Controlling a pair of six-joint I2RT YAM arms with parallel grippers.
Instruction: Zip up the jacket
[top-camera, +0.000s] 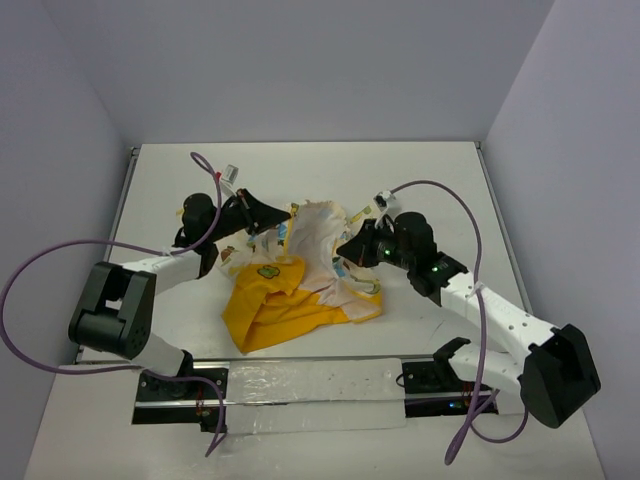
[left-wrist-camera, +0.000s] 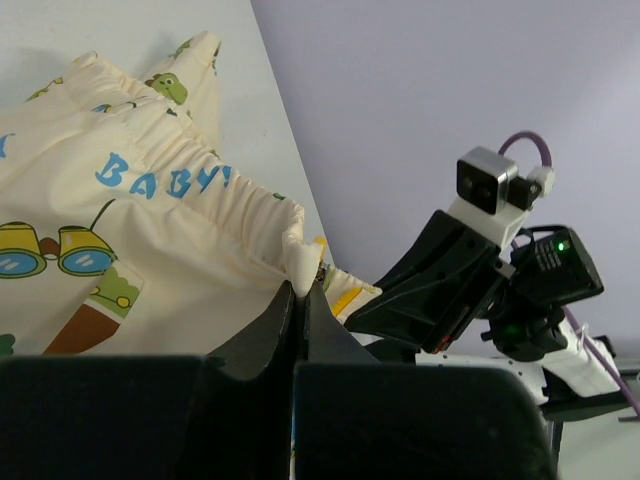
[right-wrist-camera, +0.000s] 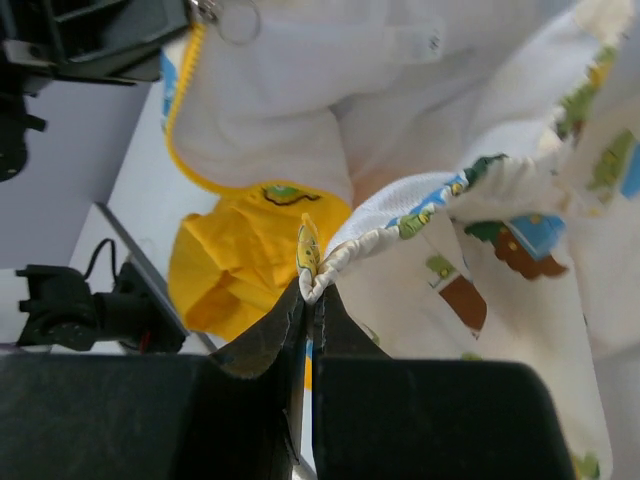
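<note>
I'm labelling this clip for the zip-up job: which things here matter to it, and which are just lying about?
In the job: jacket; left gripper, shut on its cream hem; right gripper, shut on another edge.
Just there: table; purple cables; clear strip by the arm bases.

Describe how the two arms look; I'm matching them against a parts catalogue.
Both the left arm and right arm have white link segments, black joint housings and black fingers. A purple cable loops loosely alongside each. The right arm's wrist shows a green light and carries a small grey camera.
</note>
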